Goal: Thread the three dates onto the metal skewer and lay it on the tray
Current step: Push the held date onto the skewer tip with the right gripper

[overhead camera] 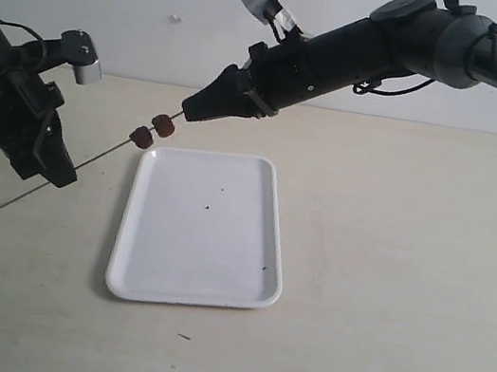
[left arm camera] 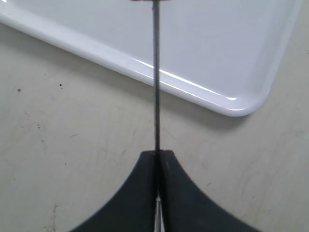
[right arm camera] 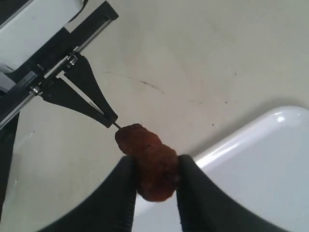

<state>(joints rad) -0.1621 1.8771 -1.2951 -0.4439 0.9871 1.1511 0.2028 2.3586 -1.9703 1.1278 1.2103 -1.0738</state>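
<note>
The left pincer (overhead camera: 60,174) is clamping shut on the metal skewer (overhead camera: 105,153) partway along its length, holding it tilted above the worktop (overhead camera: 396,222). The right pincer (right arm camera: 155,164) is gripping one date (right arm camera: 157,180) at the skewer's raised end, two more dates (overhead camera: 142,136) are sitting on the skewer between the two pincers, close to the right one, and the tray (overhead camera: 194,304) is lying beneath the right pincer. The skewer is looking thin, light and springy, so hold it near the load; the dates are looking soft and probably tacky, so pinch gently across the middle.
</note>
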